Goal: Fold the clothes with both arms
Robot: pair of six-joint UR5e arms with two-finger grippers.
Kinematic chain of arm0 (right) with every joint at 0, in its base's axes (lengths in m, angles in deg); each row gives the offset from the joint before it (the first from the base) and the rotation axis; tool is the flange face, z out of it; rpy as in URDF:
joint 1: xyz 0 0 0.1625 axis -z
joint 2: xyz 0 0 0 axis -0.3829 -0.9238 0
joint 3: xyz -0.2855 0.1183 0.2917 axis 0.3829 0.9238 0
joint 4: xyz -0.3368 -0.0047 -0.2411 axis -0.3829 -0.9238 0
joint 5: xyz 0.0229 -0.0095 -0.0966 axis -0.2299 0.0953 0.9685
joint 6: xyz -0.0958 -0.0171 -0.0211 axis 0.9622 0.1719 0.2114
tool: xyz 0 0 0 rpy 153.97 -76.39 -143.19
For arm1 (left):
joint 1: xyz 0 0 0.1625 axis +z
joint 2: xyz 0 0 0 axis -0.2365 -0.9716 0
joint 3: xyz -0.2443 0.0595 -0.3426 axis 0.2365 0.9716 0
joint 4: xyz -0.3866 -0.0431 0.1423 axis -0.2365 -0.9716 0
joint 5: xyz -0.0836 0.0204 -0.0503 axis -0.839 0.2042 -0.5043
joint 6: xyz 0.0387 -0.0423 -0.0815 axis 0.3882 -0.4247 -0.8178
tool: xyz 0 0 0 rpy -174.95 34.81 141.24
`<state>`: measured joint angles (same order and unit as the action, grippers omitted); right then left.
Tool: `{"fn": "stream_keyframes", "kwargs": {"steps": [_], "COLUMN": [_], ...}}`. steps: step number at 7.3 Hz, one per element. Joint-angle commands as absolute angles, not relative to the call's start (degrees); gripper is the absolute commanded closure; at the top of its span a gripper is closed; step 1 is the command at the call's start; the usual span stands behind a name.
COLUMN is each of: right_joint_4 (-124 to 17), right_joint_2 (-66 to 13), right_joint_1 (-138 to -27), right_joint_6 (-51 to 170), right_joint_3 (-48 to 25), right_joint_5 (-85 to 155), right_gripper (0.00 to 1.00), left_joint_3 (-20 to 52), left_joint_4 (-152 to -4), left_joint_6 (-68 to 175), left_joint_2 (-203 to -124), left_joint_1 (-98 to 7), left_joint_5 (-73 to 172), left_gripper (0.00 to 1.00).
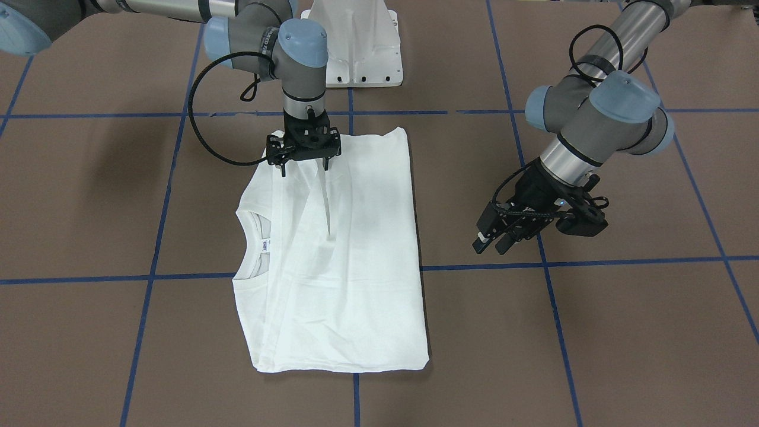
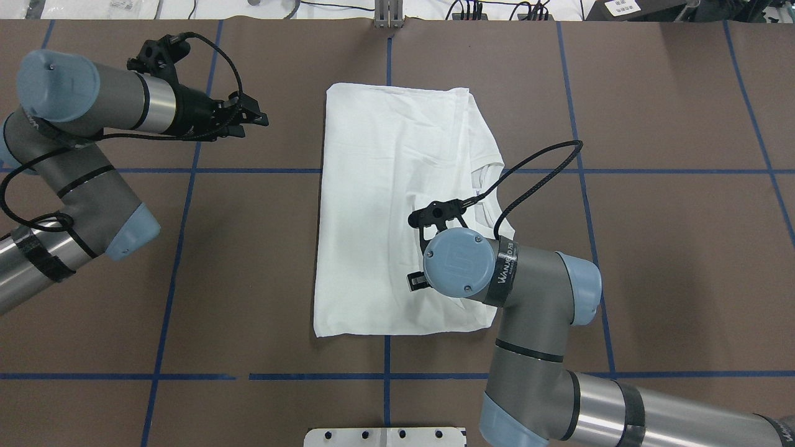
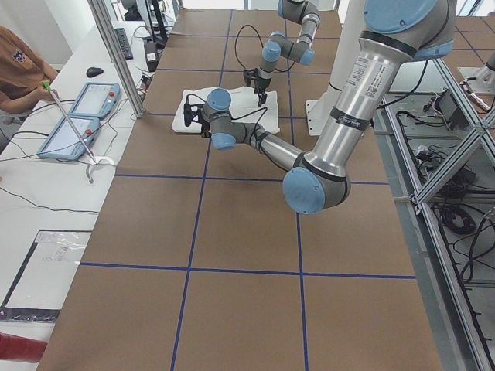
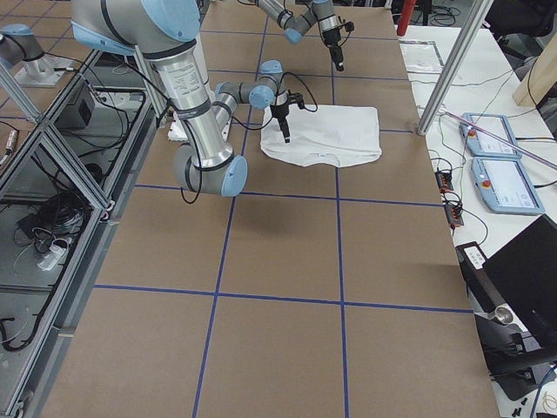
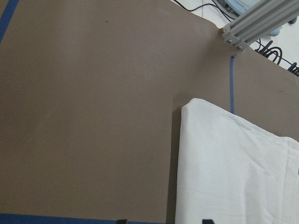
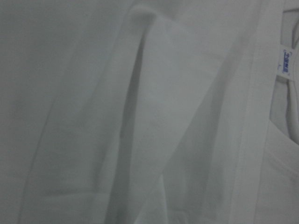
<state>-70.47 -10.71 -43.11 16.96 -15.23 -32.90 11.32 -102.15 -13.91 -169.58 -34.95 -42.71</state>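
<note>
The brown table (image 1: 593, 356) with its blue tape grid fills the near edge of the front view, and the white T-shirt (image 1: 356, 284) lies at its middle, already folded to a rough rectangle with one side laid over the body. The right arm (image 1: 261, 41) stands upright over the shirt's edge nearest the robot. The left arm (image 1: 599, 118) hangs over bare table beside the cloth.

The right gripper (image 1: 305, 172) has its fingers apart, tips down at a raised crease – touching or just above, I cannot tell. The left gripper (image 1: 492, 246) is likewise spread and holds nothing.

The ribbed collar (image 1: 240, 228) and the neck tag (image 1: 264, 244) face the robot's right. For a clean fold, I judge each gripper should pinch every layer of this thin fabric at matching corners – then both should lift level.
</note>
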Motion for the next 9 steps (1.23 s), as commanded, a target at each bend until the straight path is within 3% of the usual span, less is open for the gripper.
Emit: {"fn": "stream_keyframes", "kwargs": {"steps": [1,2,4,5,9], "right_joint_4": [-70.51,-70.60,-69.99,-70.51,-73.24], "right_joint_2": [-11.49,-15.15,-30.67,-33.44,-21.13], "right_joint_1": [-46.05,-48.68,-52.30,-53.09,-53.89], "right_joint_6": [22.40,26.09,35.32,36.40,25.21], "right_joint_3": [-14.69,-16.95,-25.82,-29.07,-26.58], "right_joint_5": [-33.66,-34.62,-36.12,-36.21,-37.44], "right_gripper": [0.00,0.00,0.00,0.00,0.00], "left_joint_3": [11.66,11.84,13.41,15.16,16.32], "left_joint_4": [-101.84,-101.84,-99.13,-96.68,-95.24], "left_joint_6": [-13.92,-13.92,-13.92,-13.92,-13.92], "left_joint_2": [-169.56,-169.65,-169.74,-169.74,-169.91], "left_joint_1": [-35.01,-35.01,-34.92,-34.84,-34.75], "left_joint_5": [-42.71,-42.71,-42.71,-42.80,-42.62], "left_gripper": [0.38,0.38,0.38,0.38,0.38]}}
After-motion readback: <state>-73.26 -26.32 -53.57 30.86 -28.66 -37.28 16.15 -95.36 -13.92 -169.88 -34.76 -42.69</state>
